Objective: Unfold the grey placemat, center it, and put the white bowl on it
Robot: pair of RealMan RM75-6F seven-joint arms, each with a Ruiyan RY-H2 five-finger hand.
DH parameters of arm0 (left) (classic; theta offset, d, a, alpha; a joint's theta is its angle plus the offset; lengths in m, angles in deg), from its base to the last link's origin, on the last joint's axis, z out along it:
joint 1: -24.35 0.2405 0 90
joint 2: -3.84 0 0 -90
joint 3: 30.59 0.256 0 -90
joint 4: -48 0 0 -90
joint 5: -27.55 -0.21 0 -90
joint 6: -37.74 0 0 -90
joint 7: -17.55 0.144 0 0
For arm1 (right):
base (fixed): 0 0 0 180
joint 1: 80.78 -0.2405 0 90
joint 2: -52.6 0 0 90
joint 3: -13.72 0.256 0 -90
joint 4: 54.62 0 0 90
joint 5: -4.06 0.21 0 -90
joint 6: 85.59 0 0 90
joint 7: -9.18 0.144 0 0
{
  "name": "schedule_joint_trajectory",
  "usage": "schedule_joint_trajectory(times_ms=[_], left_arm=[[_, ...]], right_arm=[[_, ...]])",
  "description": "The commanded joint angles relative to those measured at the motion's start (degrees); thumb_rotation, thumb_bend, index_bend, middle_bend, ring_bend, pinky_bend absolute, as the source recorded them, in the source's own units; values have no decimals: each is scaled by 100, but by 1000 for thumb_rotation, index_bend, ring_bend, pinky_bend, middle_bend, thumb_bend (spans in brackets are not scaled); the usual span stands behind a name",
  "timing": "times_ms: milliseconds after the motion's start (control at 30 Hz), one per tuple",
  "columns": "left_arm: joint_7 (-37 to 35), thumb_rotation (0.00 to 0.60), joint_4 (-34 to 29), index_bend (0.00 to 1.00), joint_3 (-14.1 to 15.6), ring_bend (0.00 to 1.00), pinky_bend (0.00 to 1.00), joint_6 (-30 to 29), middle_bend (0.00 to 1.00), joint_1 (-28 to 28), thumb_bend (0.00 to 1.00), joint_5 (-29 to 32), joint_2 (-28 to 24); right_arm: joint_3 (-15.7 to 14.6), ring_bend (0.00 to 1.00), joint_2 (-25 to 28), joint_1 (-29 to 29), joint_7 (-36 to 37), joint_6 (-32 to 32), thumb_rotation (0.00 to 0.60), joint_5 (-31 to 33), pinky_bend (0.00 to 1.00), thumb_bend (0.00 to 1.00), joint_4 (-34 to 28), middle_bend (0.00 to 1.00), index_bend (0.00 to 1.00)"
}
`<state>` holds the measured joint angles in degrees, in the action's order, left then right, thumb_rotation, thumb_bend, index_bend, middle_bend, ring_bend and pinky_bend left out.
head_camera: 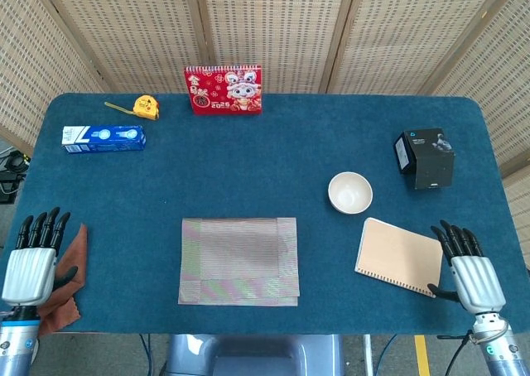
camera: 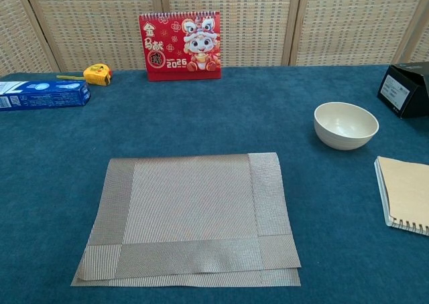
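I see a blue felt counter (head_camera: pixel 248 169) before wicker screens (head_camera: pixel 273 28). A red calendar (camera: pixel 179 46) reads 2026. The folded grey placemat (camera: pixel 191 217) lies near-centre, the white bowl (camera: pixel 346 124) to its right. My left robot hand (head_camera: pixel 31 256) and right robot hand (head_camera: pixel 470 268) rest empty, fingers apart.

Black box (camera: pixel 406 88) cut off by the chest view's right edge, spiral notebook (camera: pixel 405 193) likewise, blue carton (camera: pixel 41 94) clipped at its left edge, both hands outside that view, calendar (head_camera: pixel 223 89) print too small to read from the head view.
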<state>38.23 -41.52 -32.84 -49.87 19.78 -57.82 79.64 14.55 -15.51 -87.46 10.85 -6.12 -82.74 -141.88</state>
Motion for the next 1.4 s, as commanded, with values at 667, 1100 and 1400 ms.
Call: schedule_joint_trajectory(times_ms=[667,1100,1400], left_arm=[[-1013,600,493,179,574,0,0,622,0,-437,169,-983,221],[-1163,600,513,390,738,0,0,927,0,-817,230,-1527,561],[-127,600,532,408,813,0,0,1485,0,-929,231,-1446,1141]], right_arm=[[145,0,-87,133,430,811,600,-414,0,63,265,0,0],[139,0,-15,154,532,824,600,-416,0,63,182,0,0],[171,0,45,161,681,827,600,-371,0,63,145,0,0]])
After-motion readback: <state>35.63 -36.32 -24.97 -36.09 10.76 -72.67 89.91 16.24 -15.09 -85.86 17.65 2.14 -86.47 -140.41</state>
